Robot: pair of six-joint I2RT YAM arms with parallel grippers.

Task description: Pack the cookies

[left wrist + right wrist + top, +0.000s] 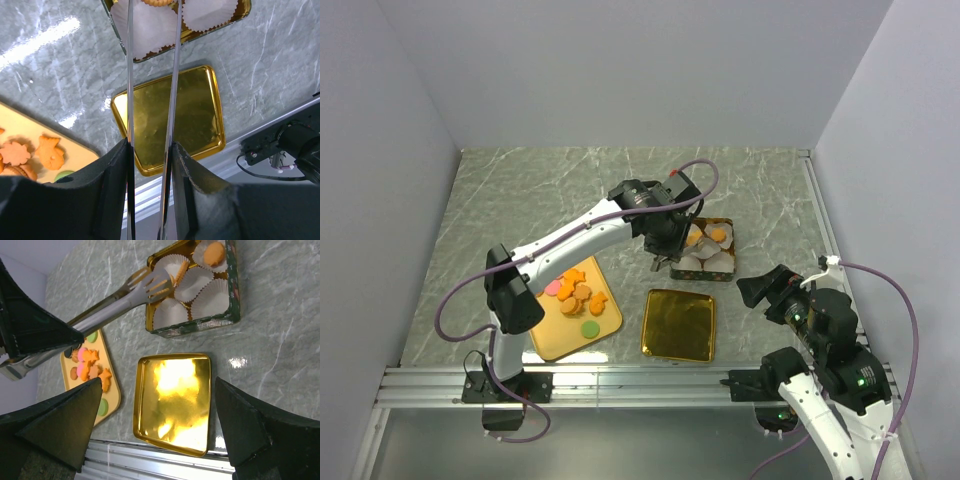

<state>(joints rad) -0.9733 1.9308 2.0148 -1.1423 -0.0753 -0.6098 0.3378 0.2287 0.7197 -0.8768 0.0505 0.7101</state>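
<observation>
Several cookies (575, 295), orange, pink, tan and green, lie on an orange tray (555, 340); they also show in the right wrist view (87, 365) and the left wrist view (50, 152). My left gripper (660, 245) (150, 150) is shut on metal tongs (172, 75) (115, 305). The tong tips are over a tin (725, 270) (232, 290) of white paper cups and pinch an orange cookie (180, 271) on edge. Another orange cookie (215, 253) lies in a cup. My right gripper (760, 290) (155, 415) is open and empty, above the table right of the gold lid.
A gold lid (678, 324) (175, 395) (170, 115) lies upside down between the tray and my right arm, near the front rail. White walls close in the table on three sides.
</observation>
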